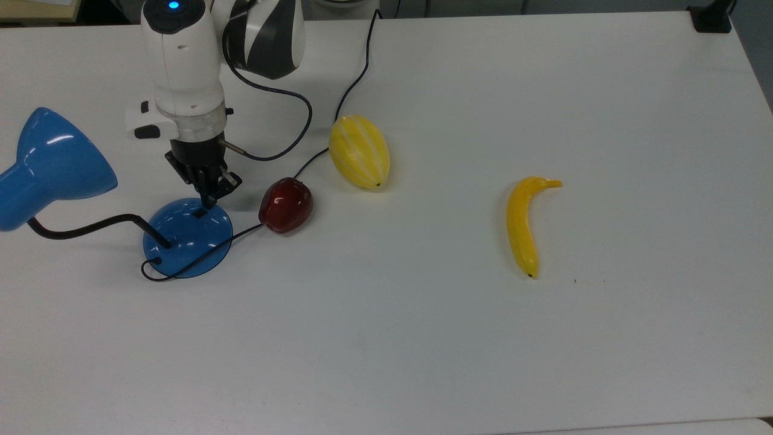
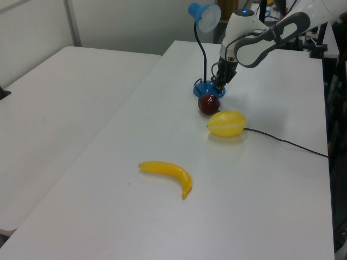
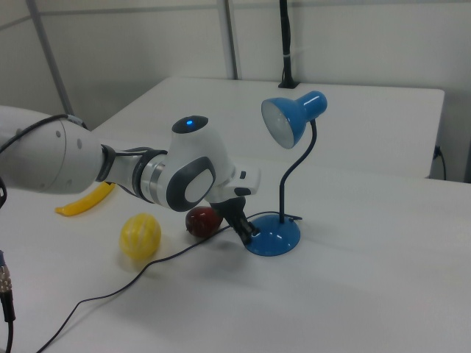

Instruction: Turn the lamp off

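The blue lamp stands at the top view's left, its cone shade held out on a black bendy neck from the round base. A small black switch shows on the base's dome. My gripper hangs just above the base's far edge, close over the switch, fingers shut together on nothing. The left view has the gripper over the base at the table's far end. In the right view the gripper points down at the base, beneath the shade.
A dark red apple lies just right of the base in the top view, over the lamp's black cord. A yellow melon sits beyond it and a banana lies further right.
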Controlling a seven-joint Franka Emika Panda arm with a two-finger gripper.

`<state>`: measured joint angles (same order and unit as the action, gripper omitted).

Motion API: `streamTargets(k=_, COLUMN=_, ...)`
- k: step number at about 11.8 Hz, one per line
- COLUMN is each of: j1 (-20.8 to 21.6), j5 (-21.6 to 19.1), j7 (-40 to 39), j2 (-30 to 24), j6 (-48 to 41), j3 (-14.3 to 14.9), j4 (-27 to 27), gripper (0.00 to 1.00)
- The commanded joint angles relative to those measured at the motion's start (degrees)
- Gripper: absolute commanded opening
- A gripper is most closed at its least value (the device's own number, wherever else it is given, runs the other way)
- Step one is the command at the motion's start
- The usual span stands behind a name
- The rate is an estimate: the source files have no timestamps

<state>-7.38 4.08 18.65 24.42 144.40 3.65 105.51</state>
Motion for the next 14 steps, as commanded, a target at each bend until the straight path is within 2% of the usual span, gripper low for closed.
streamTargets(k=1, j1=0.7, j5=0.8, j7=1.6, j2=-4.8, j6=-11.4, j3=0.2, j4=-1.5, gripper=0.0)
streamTargets(k=2, j1=0.7, j5=0.6, j7=0.7, j2=-6.9, j6=-15.9, j3=-0.1, j4=-2.2, gripper=0.03)
streamTargets(k=3, j1=0.8, j5=0.1, j7=-1.1, j2=-9.2, j6=-19.8, j3=-0.4, j4=-2.4, gripper=0.12)
streamTargets(k=4, j1=0.9, j5=0.0, j7=-3.2, j2=-11.6, j6=-23.9, j3=-0.6, j4=-2.5, gripper=0.29)
streamTargets(k=5, j1=1.6, j5=0.0, j7=-5.3, j2=-13.8, j6=-28.9, j3=-0.9, j4=-2.6, gripper=0.68)
streamTargets(k=6, j1=2.7, j5=0.0, j7=-6.9, j2=-16.0, j6=-33.2, j3=-0.9, j4=-2.6, gripper=0.89)
streamTargets(k=7, j1=3.9, j5=-0.2, j7=-8.0, j2=-17.8, j6=-37.0, j3=-0.9, j4=-2.6, gripper=1.0)
streamTargets(k=10, j1=6.5, j5=-4.4, j7=-11.7, j2=-21.9, j6=-45.2, j3=-1.0, j4=-2.6, gripper=1.0)
streamTargets(k=12, j1=8.3, j5=-4.5, j7=-13.5, j2=-24.5, j6=-49.5, j3=-1.0, j4=-2.5, gripper=1.0)
streamTargets(k=14, j1=8.3, j5=-4.5, j7=-15.7, j2=-25.0, j6=-49.8, j3=-1.0, j4=-2.6, gripper=1.0)
